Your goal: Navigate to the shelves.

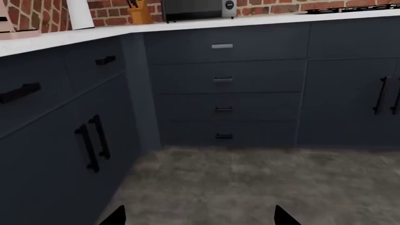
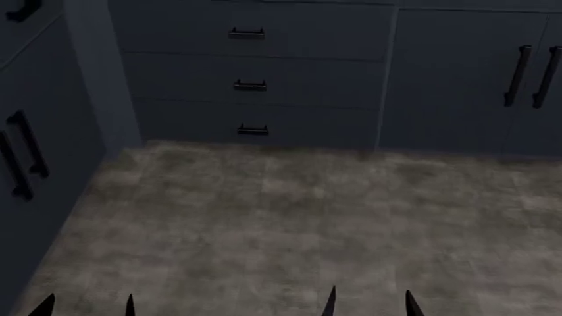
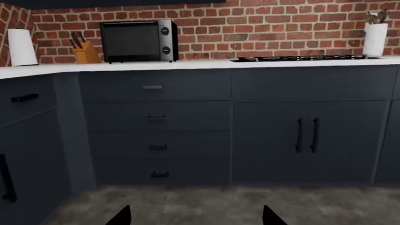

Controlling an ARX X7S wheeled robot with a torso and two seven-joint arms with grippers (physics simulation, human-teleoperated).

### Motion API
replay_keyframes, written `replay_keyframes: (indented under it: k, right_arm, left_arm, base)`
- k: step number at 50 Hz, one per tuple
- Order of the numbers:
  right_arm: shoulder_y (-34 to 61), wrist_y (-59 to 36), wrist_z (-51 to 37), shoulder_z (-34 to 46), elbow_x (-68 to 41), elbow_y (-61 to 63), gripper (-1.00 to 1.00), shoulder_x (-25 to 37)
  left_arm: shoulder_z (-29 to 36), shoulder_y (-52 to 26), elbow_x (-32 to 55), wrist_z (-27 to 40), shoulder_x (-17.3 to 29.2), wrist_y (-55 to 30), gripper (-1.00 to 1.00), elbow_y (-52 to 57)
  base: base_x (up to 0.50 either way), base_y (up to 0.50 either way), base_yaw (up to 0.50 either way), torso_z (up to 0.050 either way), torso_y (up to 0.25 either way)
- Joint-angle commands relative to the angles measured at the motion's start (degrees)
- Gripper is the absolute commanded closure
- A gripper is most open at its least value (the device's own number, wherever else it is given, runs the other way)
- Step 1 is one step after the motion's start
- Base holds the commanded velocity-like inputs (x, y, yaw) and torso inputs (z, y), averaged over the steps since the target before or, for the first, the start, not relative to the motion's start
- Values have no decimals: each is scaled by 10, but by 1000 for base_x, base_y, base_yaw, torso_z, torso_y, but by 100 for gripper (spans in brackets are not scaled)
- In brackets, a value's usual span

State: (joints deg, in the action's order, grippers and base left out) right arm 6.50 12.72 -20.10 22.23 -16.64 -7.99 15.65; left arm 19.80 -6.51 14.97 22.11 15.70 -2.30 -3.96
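Nearest to the robot, only the dark fingertips of both claws show at the lower edge of the pictures. The left claw [image 2: 86,306] has its tips apart and holds nothing; the right claw [image 2: 369,304] also has its tips apart and is empty. In the wrist views the same tips are spread over the floor.

Under both claws lies the grey floor [image 2: 290,224], mottled like stone. It runs forward to the dark blue cabinets, which meet in a corner.

At the far edge of the floor stands a stack of drawers [image 3: 153,131] with small black handles. Beside the drawers, on the side away from the corner, there is a pair of doors [image 3: 306,136] with two long upright handles.

Above the drawers runs the white surface [image 3: 187,66]. On it, straight above the drawers, stands a black microwave [image 3: 138,40], and just beside it toward the corner a wooden knife block [image 3: 83,52], then a white paper roll [image 3: 22,47]. Further along from the microwave lies a black stove top [image 3: 300,58], and past it a white jar with utensils [image 3: 375,37]. Behind all this rises a red brick wall [image 3: 262,28].

The shelves do not show in any view.
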Motion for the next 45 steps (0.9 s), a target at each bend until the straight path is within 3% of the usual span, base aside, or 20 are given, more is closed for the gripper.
replay_keyframes:
  k: [1,45]
  right_arm:
    - [-5,-2,9,-11,9,10,-100,-8]
    - [0,4,5,-6,2,2,-100,-5]
  left_arm:
    - [-9,-1,-6,-19,-7,30,-100,-13]
    - [-1,-2,0,-14,-2,29,-100,-11]
  base:
    - [24,-378,0,0,0]
    - [20,-320,0,0,0]
